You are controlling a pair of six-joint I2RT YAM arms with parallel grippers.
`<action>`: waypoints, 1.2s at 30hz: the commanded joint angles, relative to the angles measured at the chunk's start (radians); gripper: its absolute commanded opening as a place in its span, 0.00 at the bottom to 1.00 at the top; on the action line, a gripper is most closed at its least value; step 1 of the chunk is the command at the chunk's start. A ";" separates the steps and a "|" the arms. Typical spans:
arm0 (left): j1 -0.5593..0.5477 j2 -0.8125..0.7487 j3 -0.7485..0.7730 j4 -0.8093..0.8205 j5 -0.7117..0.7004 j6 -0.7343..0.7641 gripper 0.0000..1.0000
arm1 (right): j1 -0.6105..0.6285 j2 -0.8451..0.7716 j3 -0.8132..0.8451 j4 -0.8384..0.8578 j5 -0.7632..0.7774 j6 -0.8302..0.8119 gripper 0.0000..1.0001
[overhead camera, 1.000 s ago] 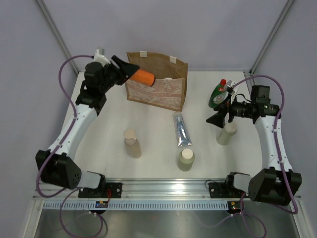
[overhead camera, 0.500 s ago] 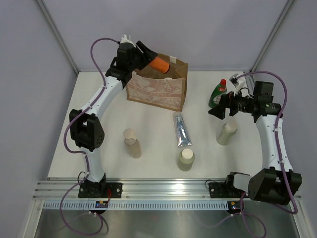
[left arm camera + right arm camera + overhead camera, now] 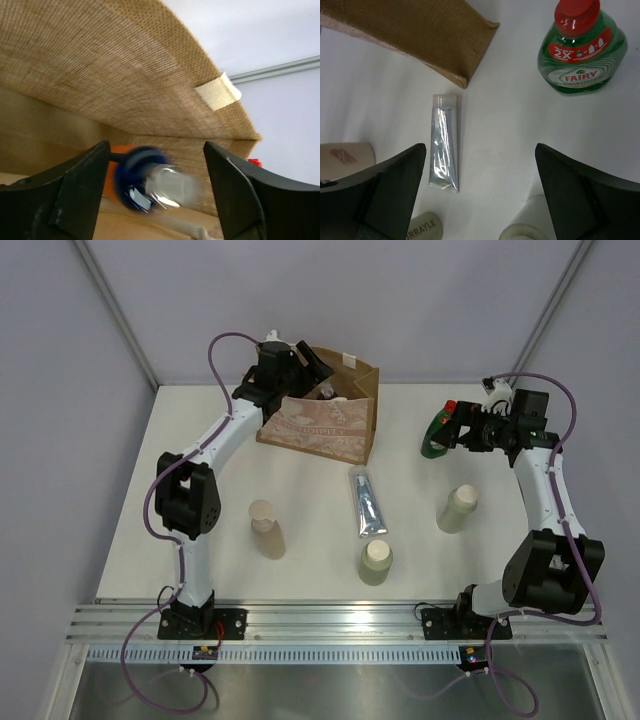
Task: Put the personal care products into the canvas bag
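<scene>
The canvas bag [image 3: 320, 425] stands at the back of the table, and its brown weave fills the left wrist view [image 3: 125, 75]. My left gripper [image 3: 310, 362] is open over the bag's mouth [image 3: 156, 147]. The orange bottle [image 3: 145, 177] is blurred between the spread fingers, inside the bag, and is not gripped. My right gripper [image 3: 452, 430] is open and empty [image 3: 480, 147], beside the green red-capped bottle [image 3: 436, 435] [image 3: 582, 50]. The silver-blue tube [image 3: 367, 502] [image 3: 443, 142] lies mid-table. Three beige bottles [image 3: 267, 530] [image 3: 376, 562] [image 3: 457, 508] stand in front.
The table's white surface [image 3: 200, 490] ends at a metal rail [image 3: 330, 615] at the near edge. Grey walls and slanted frame posts [image 3: 115, 315] close in the back corners. The right arm's purple cable [image 3: 560, 430] loops above its wrist.
My left arm swung right to the bag's mouth and let go of the orange bottle, which drops inside. My right gripper moved back from the beige bottle to the green bottle.
</scene>
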 commanded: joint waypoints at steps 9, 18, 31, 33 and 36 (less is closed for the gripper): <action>0.007 -0.103 0.046 0.109 0.095 0.139 0.92 | 0.063 0.097 0.048 0.170 0.438 0.331 1.00; 0.010 -0.409 -0.125 0.067 0.028 0.484 0.99 | 0.195 0.241 0.164 0.076 0.831 0.470 0.99; 0.013 -1.012 -0.699 0.075 -0.149 0.584 0.99 | 0.278 0.381 0.220 0.165 1.031 0.550 0.97; 0.013 -1.081 -0.763 0.072 -0.170 0.570 0.99 | 0.281 0.410 0.233 0.165 1.035 0.561 0.96; 0.013 -1.150 -0.825 0.066 -0.187 0.556 0.99 | 0.284 0.434 0.252 0.179 1.055 0.564 0.95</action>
